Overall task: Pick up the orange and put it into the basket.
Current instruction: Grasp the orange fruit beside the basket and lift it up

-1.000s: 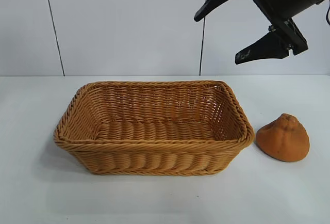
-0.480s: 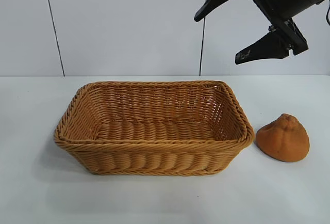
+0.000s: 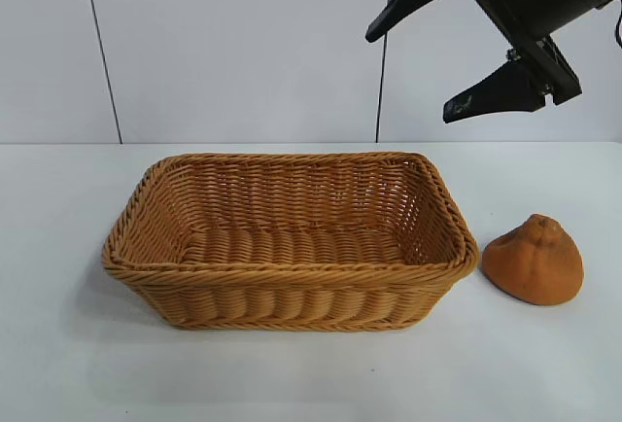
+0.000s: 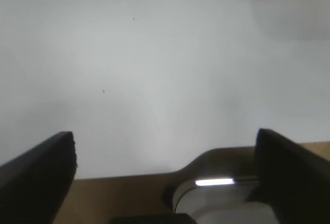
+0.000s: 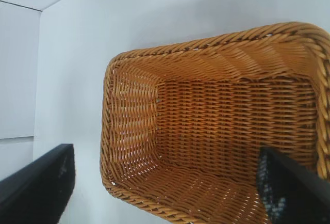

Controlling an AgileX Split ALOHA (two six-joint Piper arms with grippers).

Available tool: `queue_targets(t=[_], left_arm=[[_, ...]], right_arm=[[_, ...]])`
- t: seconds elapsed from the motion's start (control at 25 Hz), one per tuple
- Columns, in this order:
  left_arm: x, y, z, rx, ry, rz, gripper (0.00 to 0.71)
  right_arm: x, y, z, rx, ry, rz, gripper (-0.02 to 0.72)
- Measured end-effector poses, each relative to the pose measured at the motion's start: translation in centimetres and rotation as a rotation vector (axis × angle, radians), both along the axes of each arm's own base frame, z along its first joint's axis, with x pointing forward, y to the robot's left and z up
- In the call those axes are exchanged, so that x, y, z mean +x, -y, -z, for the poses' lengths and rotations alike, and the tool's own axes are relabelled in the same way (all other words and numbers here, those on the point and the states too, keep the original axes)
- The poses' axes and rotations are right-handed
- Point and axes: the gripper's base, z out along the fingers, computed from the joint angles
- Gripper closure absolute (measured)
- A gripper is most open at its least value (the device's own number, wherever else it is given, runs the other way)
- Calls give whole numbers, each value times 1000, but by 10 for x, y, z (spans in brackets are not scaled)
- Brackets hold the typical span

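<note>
Only left claw's moved vs earlier pics: right claw [image 3: 453, 64] still hangs wide open, empty, above basket [image 3: 292, 276] far corner, orange [image 3: 534, 260] untouched on worktop [image 3: 58, 344] beside basket, so pick not started.

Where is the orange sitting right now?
In the exterior view the orange lies on the white table, just outside the basket at its right end, below the open right gripper hanging overhead.
</note>
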Motion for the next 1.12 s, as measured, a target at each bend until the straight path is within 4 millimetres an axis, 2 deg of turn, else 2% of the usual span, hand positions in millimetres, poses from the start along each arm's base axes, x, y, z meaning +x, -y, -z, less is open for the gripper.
queue_targets(t=[0.2,0.48,0.68,0.92,1.12], left_arm=[[-27,0,-9,-17,189,5,44],[-66,-2,-13,-30,438,7,44],[-68,-2,-12,-30,452,7,44],[-68,-2,-12,-30,451,7,44],[-68,-2,-12,-30,451,7,44]], right_arm=[[2,3,-8,-88,22,-64,52],[8,19,-32,-336,7,-75,52],[12,44,-39,-491,-18,-15,52],[17,90,-38,-505,-71,120,52],[20,98,-33,-484,-90,131,52]])
